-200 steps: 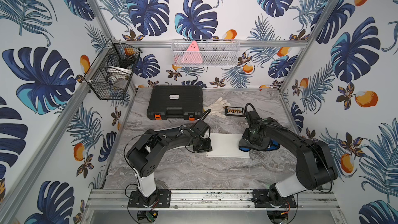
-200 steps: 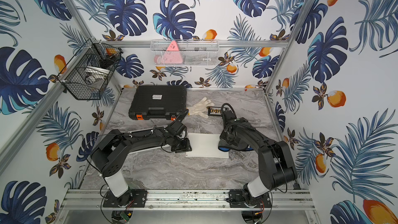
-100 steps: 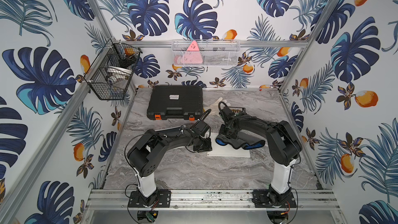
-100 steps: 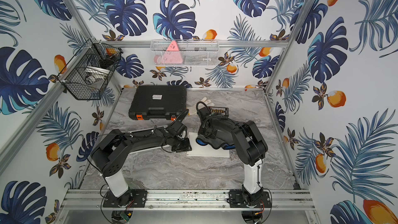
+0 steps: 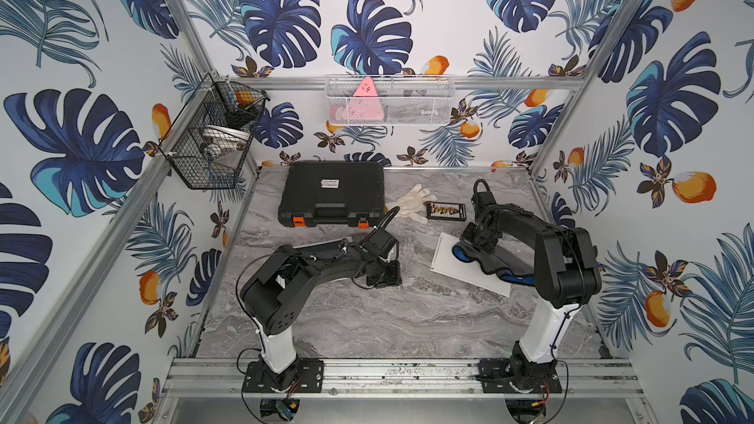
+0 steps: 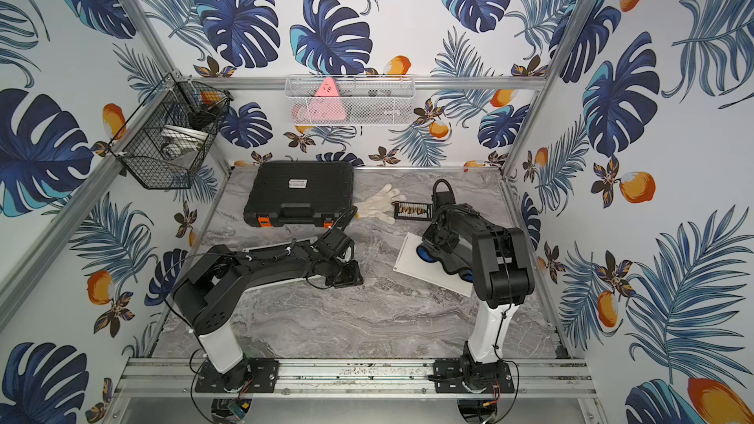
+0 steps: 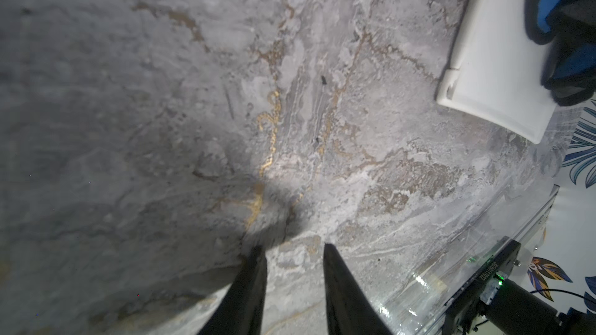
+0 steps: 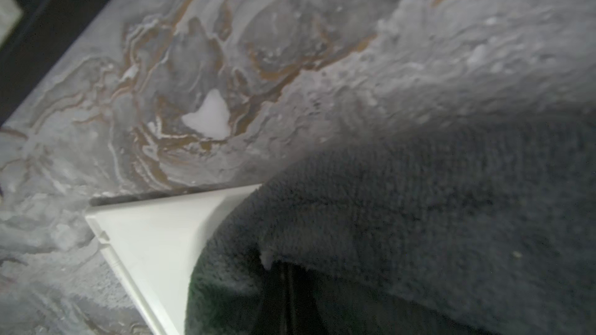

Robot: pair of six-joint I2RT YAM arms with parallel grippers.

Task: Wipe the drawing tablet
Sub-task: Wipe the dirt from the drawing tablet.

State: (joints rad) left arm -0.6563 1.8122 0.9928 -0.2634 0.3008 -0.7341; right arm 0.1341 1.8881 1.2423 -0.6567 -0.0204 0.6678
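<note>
We see right gripper (image 8: pixel 286 288) clamped on soft cloth (image 8: pixel 419 207) atop white tablet (image 5: pixel 445 256) (stiff, light, likely slides); left gripper (image 7: pixel 293 249) parted, empty; pin left edge.

left arm (image 5: pixel 318 267): low, reaching forward | left gripper (image 7: pixel 292 249): jaws parted, nothing between | right arm (image 5: pixel 546 246): elbow raised, wrist down | right gripper (image 8: pixel 283 273): clamped on cloth (image 8: pixel 419 204)

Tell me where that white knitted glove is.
In both top views the white knitted glove lies far back on the marble table, between the black plastic case and a black bit holder.
</note>
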